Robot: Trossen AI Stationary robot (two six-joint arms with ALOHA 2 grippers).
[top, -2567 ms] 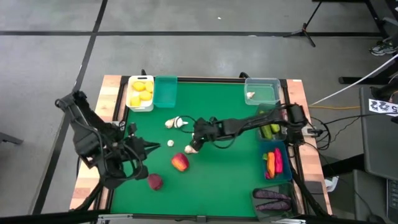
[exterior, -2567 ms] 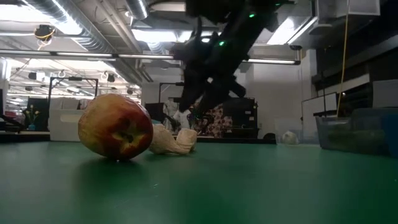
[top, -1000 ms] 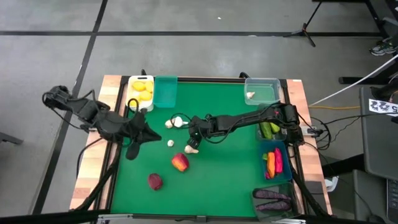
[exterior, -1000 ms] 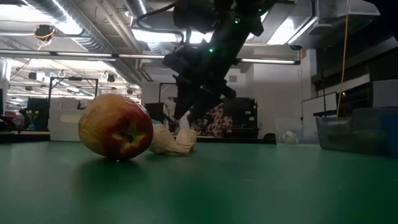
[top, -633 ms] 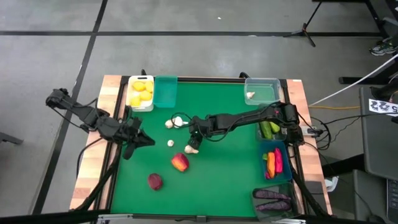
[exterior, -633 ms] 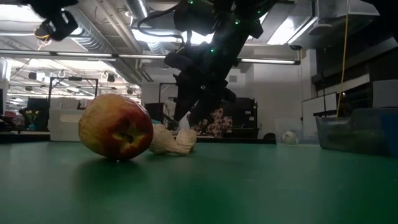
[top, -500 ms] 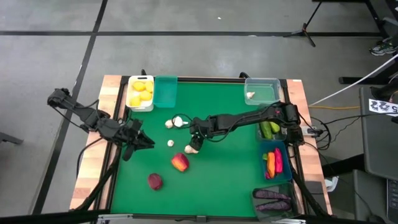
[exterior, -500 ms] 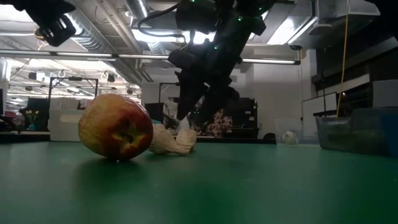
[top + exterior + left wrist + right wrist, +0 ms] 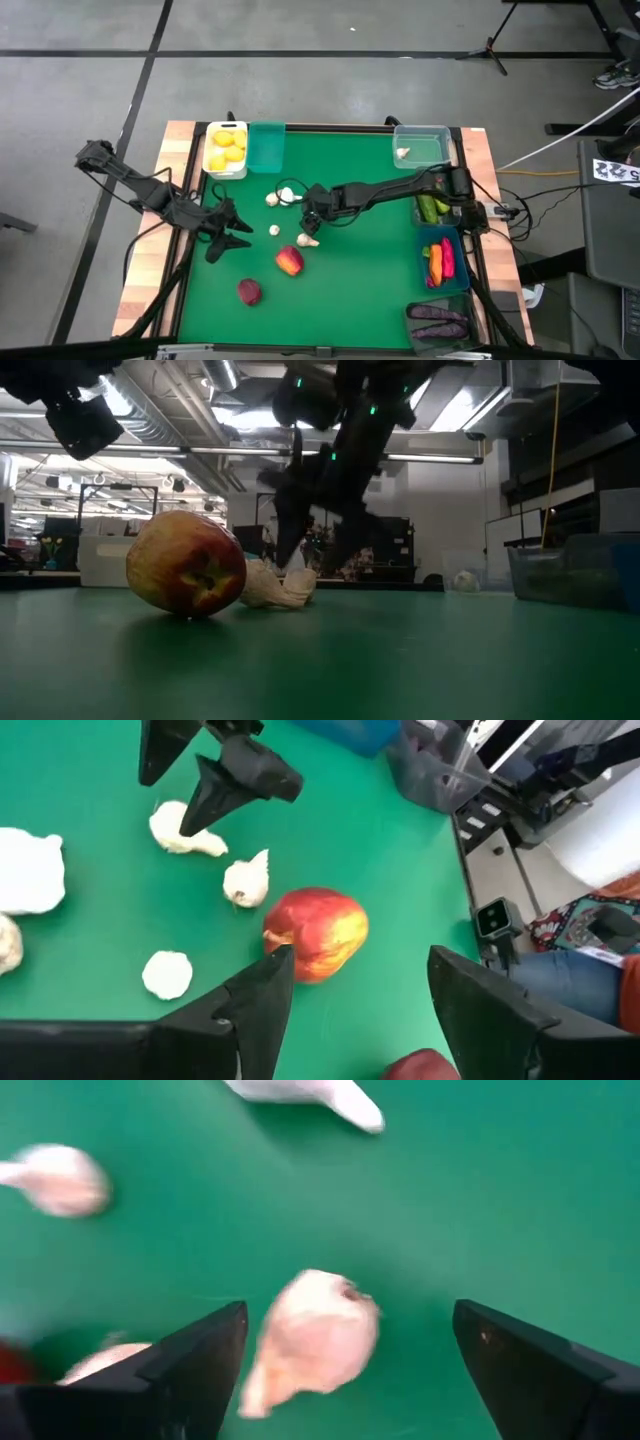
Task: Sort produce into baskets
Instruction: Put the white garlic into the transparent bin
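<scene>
While the right gripper [image 9: 314,212] hangs mid-mat with jaws spread wide and empty, a garlic bulb [image 9: 310,1335] lies on the green between its fingers [image 9: 180,1365] in the right wrist view, not yet touched. Bulb looks light, hard plastic, lumpy with a stubby tip: likely to roll or squirt sideways, so best pinched across the fat middle, not the tip.

Left gripper [image 9: 228,232] sits near the mat's left edge, jaws partly open, holding nothing; its wrist view frames the red apple [image 9: 316,931] ahead, smooth and round, so it wants a grip across its widest part.

High view alone shows the layout: lemons in the white bin [image 9: 226,150] at the far-left corner, one garlic in the clear bin [image 9: 421,145] at the far right, a second apple [image 9: 249,291] toward the near edge. Low view adds only the apple's height on the mat.
</scene>
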